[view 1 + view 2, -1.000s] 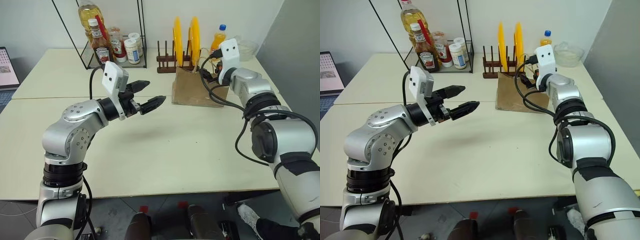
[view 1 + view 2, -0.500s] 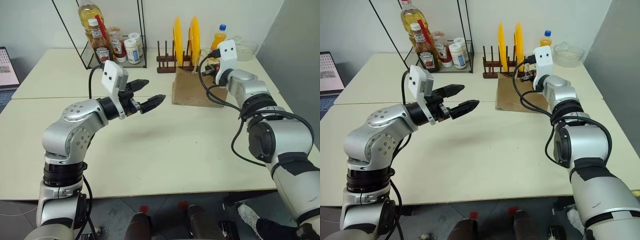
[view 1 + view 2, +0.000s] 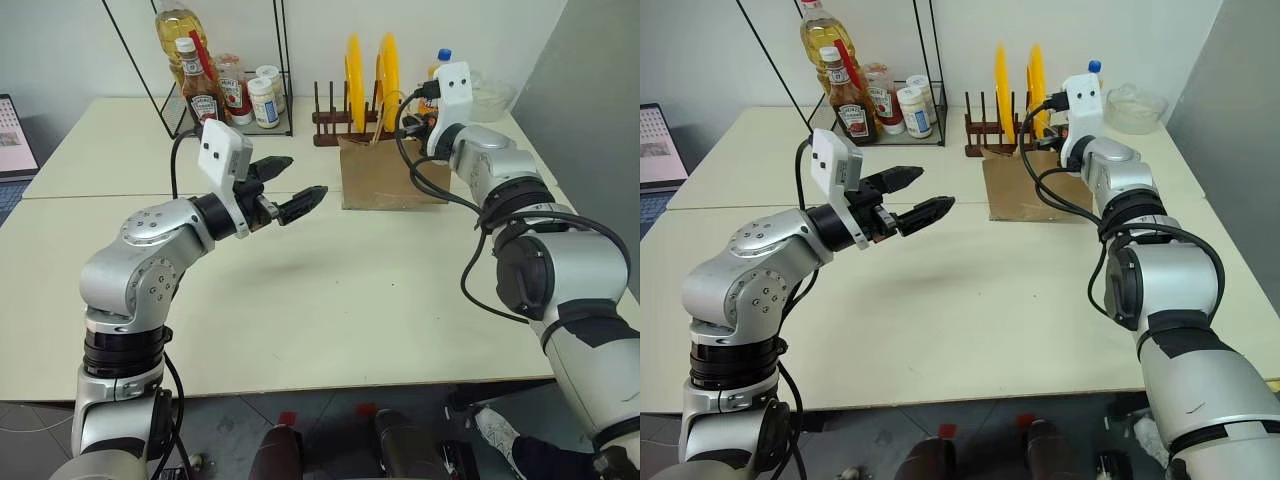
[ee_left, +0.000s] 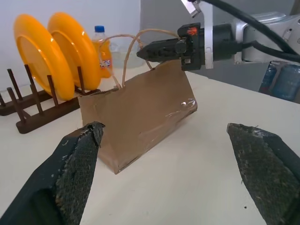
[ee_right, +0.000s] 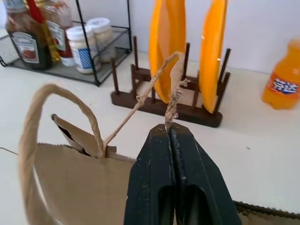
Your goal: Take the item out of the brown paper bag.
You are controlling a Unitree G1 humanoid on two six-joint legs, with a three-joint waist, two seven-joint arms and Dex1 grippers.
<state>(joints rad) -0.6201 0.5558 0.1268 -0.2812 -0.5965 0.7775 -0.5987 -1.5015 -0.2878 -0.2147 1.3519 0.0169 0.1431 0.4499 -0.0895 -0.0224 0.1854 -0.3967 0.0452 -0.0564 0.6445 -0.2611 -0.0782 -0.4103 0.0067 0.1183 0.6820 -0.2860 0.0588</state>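
Step in hand: opening the bag (image 3: 385, 175). Right gripper (image 5: 169, 129) is pinched shut on one string handle (image 5: 174, 79) above the bag's top edge. Left gripper (image 3: 285, 185) hangs open, well apart from the bag. Item presumably inside, unseen. Next: left gripper must reach into the bag's mouth.

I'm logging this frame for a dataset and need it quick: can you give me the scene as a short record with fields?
bag: brown paper bag standing on the table, in front of the plate rack
right gripper: jaws shut on one string handle of the bag
left gripper: jaws open, holding nothing, beside the bag and apart from it
item: not visible
nearby: orange soda bottle, ketchup bottle
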